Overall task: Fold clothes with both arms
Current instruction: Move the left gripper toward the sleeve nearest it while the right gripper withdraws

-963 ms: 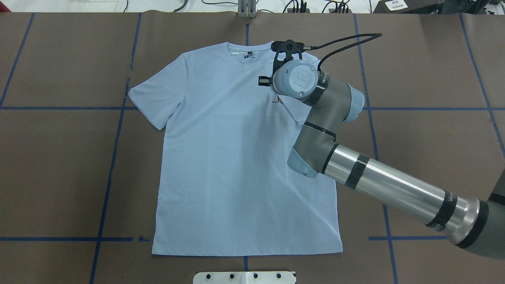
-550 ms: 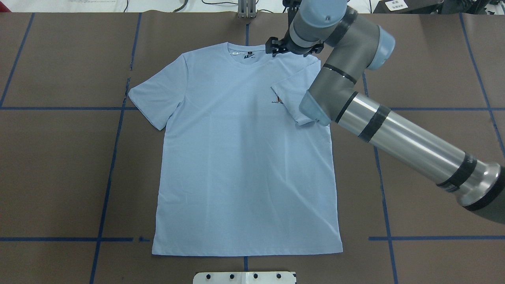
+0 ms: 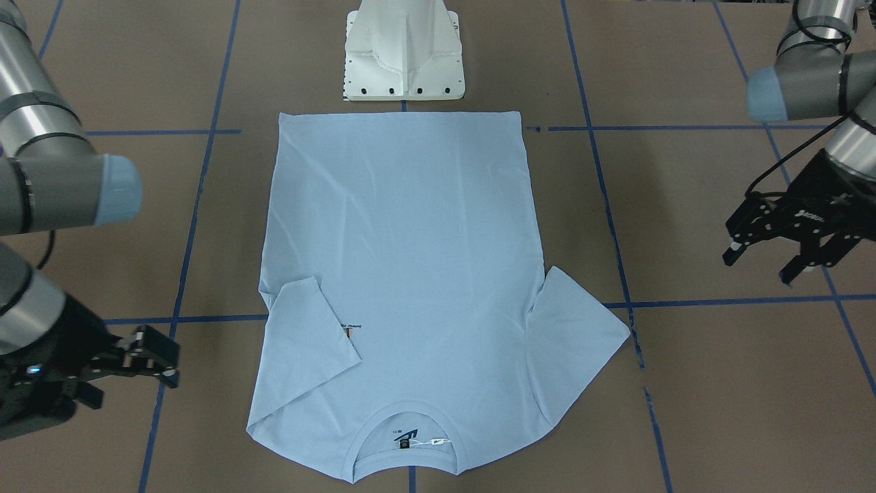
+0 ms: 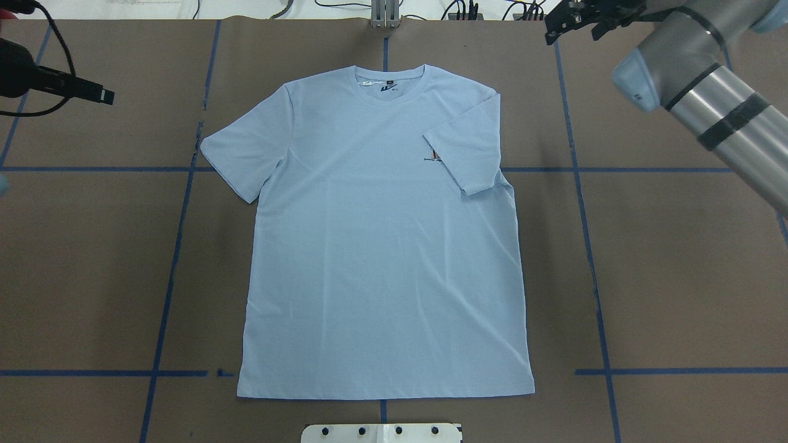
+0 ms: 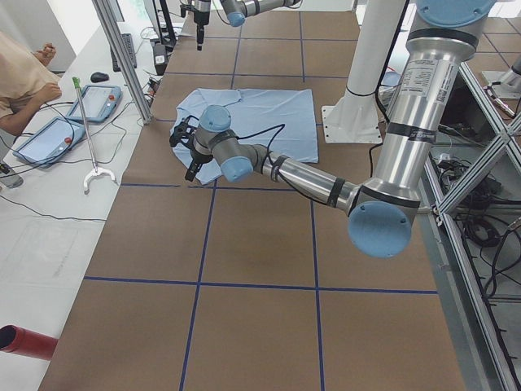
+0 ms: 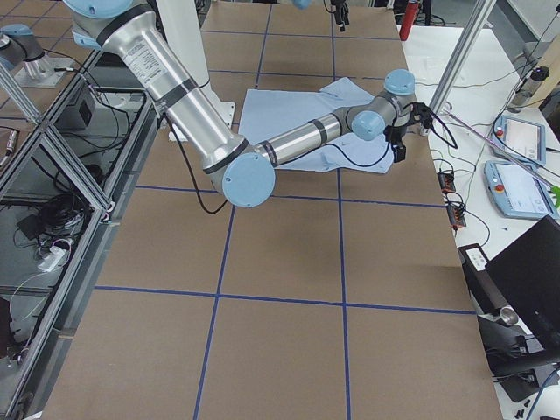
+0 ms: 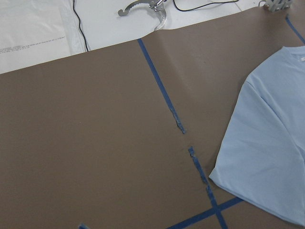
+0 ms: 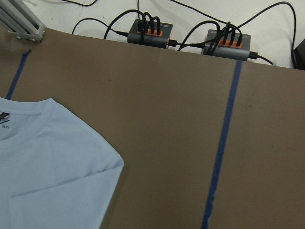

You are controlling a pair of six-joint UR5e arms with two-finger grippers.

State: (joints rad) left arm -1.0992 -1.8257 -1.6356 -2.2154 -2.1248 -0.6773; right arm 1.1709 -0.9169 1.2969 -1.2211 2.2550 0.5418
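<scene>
As the right gripper (image 4: 571,24) retreats, 1 sleeve (image 4: 466,155) stays folded.

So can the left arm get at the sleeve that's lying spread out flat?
Probably yes. The left tool hangs open above the table on the same side as the flat sleeve, with only bare brown covering between them. Nothing blocks the way.

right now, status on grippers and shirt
Left gripper open, right gripper open, both off the T-shirt. Shirt flat, right-side sleeve folded in. Nothing on it.
</scene>
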